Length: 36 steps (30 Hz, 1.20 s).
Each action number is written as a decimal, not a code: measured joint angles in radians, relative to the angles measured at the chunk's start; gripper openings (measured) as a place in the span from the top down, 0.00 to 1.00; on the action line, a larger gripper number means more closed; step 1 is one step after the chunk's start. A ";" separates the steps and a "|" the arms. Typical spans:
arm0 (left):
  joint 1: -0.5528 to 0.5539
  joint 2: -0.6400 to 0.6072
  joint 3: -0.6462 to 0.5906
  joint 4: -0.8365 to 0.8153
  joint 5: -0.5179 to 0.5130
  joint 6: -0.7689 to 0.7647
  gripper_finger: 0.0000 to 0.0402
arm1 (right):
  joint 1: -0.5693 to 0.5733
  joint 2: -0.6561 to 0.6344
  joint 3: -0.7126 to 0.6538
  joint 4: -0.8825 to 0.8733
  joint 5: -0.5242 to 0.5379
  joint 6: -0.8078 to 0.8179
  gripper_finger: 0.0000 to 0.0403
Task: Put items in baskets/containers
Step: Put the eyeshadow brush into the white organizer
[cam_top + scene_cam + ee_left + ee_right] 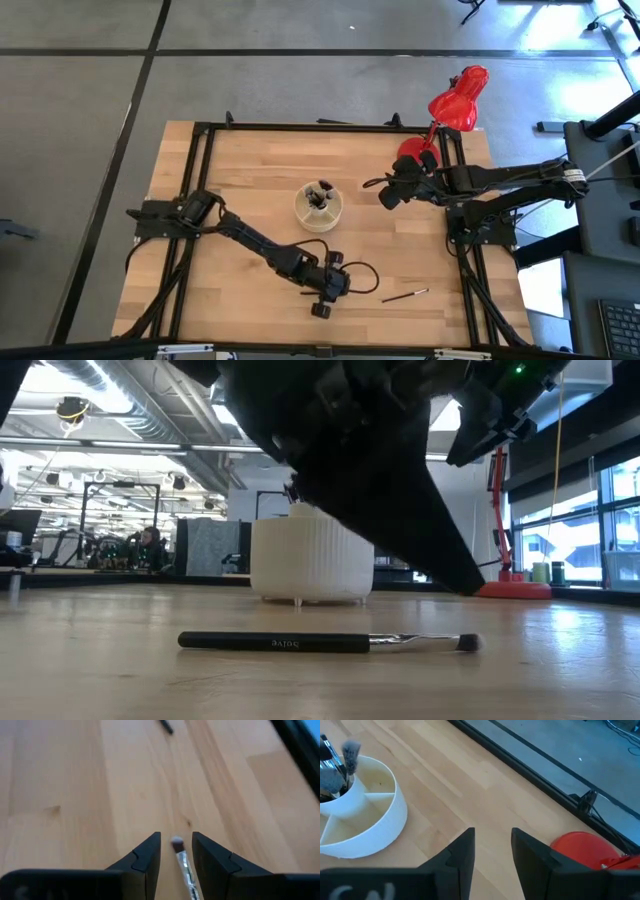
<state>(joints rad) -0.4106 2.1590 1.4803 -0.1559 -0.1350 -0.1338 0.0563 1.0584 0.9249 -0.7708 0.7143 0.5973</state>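
Brush below left tool fingers, not gripped; right tool parted, empty, near container.

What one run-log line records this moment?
left gripper: part open, empty, above thin brush on table | right gripper: open, empty, near lamp base | container: stored brushes in centre cup | loose brush: flat on table

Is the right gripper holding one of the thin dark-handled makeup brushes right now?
No. In the right wrist view the right gripper shows only bare wooden table between its fingers, off to the side of the round cream divided container.
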 joint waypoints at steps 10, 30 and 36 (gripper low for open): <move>-0.009 0.044 -0.001 0.026 -0.004 0.019 0.73 | 0.000 0.000 0.000 0.002 0.000 -0.003 0.68; -0.010 0.041 -0.004 -0.009 -0.186 -0.110 0.98 | 0.031 0.001 0.000 -0.015 -0.036 0.022 0.68; -0.021 -0.095 0.000 -0.037 -0.431 -0.168 0.98 | 0.031 -0.002 -0.114 0.126 -0.034 -0.071 0.68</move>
<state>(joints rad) -0.4318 2.0640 1.4800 -0.1927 -0.5656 -0.3014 0.0870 1.0564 0.8113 -0.6444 0.6808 0.5260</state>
